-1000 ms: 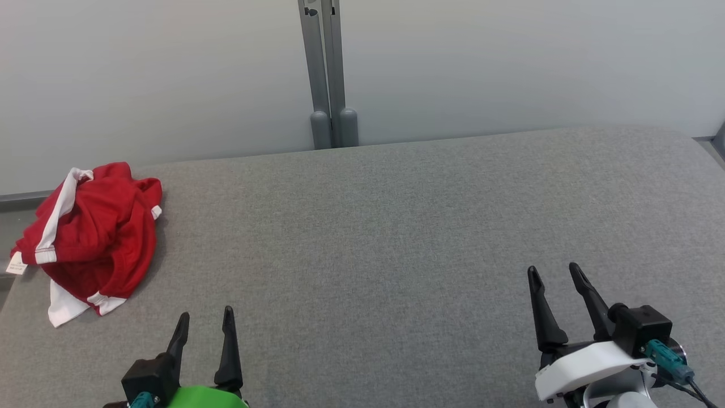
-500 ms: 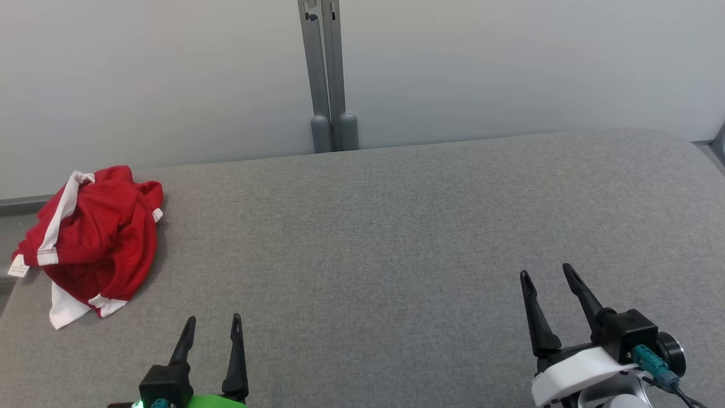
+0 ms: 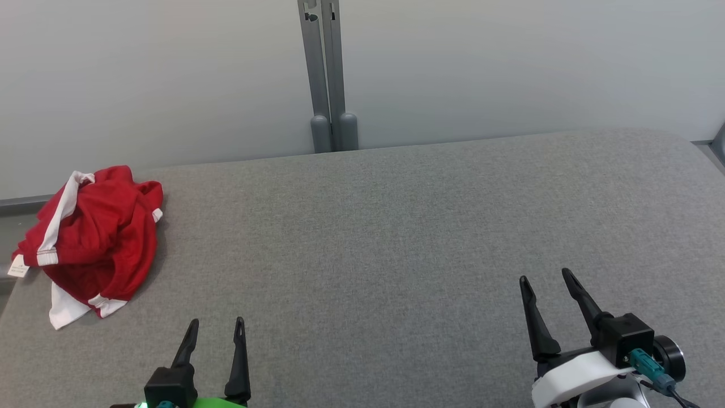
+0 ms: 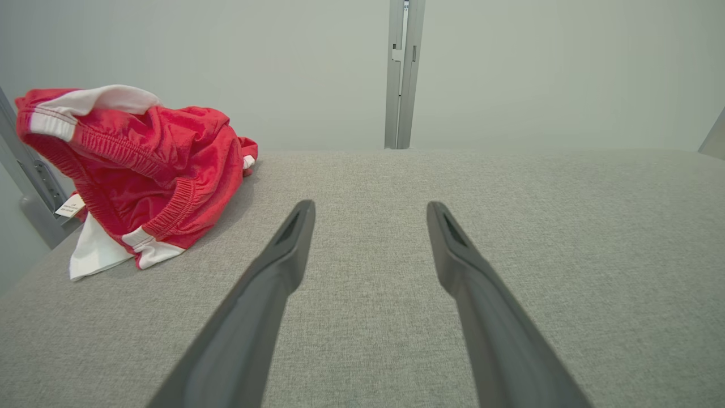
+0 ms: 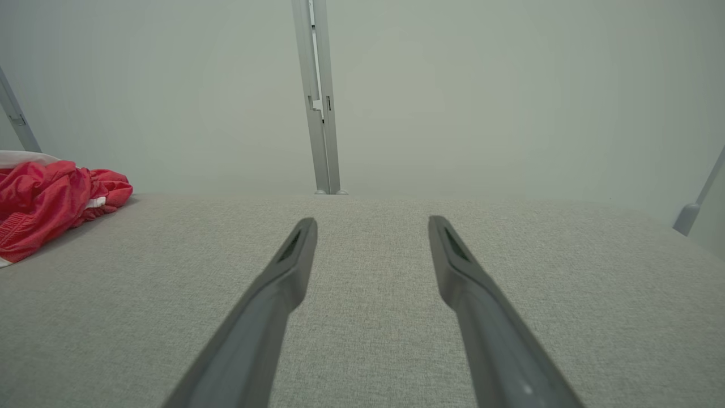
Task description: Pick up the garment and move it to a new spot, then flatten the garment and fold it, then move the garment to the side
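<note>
Red garment (image 3: pixel 90 238) with white trim sits crumpled at the far-left corner of the grey table (image 3: pixel 396 226). Its left side is right at the table edge, with a white label poking out there. Nothing holds it. Task looks unstarted, so the first step is the pick.

Left gripper (image 3: pixel 217 321): fingers spread, empty, low at the near edge, pointing away from the robot. Right gripper (image 3: pixel 544 275): fingers spread too, empty, over the right side of the table, well apart from the heap.

Key relation: the garment lies ahead and to the left of the left fingers, off their line. In the left wrist view it sits upper left, while the fingers aim over bare table toward the wall post (image 3: pixel 325 73). Left arm is clearly the nearer one; the right would have to cross most of the table.

Heap looks slightly longer near-to-far than across. A white hem flap at its near end is the part closest to the left gripper.

My read: the left arm needs to swing left and forward, then come down on the raised red bulk or that near hem. Risk: catching only one layer by the edge and dragging the rest off the table.
</note>
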Robot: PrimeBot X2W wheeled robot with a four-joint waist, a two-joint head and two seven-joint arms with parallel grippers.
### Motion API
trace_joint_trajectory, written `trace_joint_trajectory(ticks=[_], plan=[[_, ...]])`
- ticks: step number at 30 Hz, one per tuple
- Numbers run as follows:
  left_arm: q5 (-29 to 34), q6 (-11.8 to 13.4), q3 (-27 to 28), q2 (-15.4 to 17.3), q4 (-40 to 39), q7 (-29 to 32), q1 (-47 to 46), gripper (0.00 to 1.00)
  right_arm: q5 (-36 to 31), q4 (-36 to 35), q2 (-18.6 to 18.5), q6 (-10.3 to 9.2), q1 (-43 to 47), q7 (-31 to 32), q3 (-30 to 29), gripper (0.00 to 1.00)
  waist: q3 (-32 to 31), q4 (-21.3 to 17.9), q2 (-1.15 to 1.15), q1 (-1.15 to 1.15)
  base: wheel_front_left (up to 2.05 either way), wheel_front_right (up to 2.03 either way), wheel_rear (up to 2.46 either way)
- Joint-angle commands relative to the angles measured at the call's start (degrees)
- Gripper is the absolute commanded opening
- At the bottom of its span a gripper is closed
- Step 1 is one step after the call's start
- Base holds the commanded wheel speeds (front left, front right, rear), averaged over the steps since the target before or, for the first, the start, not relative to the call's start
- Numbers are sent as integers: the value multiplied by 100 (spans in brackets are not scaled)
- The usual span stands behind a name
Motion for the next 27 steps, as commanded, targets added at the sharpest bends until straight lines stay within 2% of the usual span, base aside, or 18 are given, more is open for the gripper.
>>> trace_joint_trajectory(ticks=[1, 18, 22, 27], plan=[[-9, 5, 1, 40, 20, -4, 40, 100, 40, 11, -24, 2, 31, -20, -9, 100, 2, 1, 0, 0, 0, 0, 0], [6, -26, 2, 40, 23, -4, -29, 100, 57, 22, -22, 2, 48, -20, -82, 100, 42, 104, 0, 0, 0, 0, 0], [48, -4, 36, 39, -22, -4, -81, 100, 108, -54, -21, 2, 68, -19, -49, 100, 87, 353, 0, 0, 0, 0, 0], [132, -26, 81, 41, -80, -4, -143, 100, 137, -142, -21, 2, 66, -19, -84, 100, 176, 1031, 0, 0, 0, 0, 0]])
